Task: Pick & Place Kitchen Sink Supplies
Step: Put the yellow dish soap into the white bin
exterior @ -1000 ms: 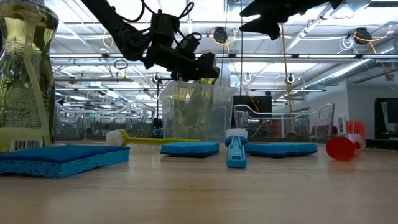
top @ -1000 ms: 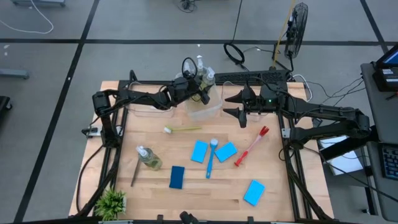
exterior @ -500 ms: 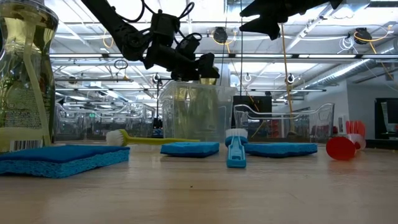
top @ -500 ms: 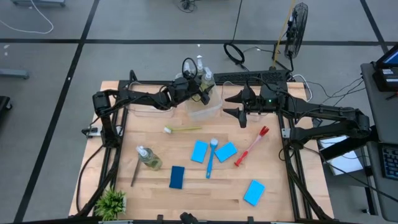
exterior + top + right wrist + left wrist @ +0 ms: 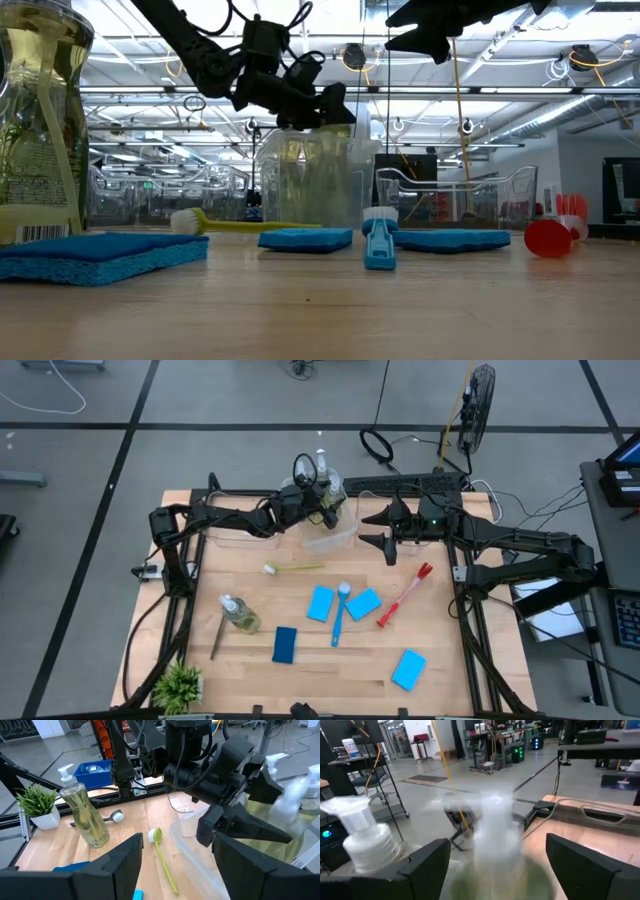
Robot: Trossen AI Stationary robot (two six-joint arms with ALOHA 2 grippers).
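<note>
My left gripper (image 5: 333, 508) hangs level over the rim of a clear bin (image 5: 318, 185) at the table's far middle, fingers open. A clear bottle of yellow-green liquid (image 5: 495, 830) shows blurred between the fingers, with a gap on each side. Another bottle's white pump top (image 5: 360, 835) stands beside it in the bin. My right gripper (image 5: 372, 530) hovers open to the bin's right, holding nothing. On the table lie one bottle (image 5: 238, 614), several blue sponges (image 5: 320, 603), and blue (image 5: 340, 612), red (image 5: 405, 595), green (image 5: 295, 568) and dark (image 5: 217, 635) brushes.
A second clear bin (image 5: 240, 532) stands left of the first, under my left arm, and a third (image 5: 455, 200) to its right. A small potted plant (image 5: 180, 685) sits at the near left corner. Bare wood lies along the near edge.
My left gripper has stayed over the bin and spread its fingers wider; the bottle between them now shows blurred and apart from both fingers. My right gripper has kept still.
</note>
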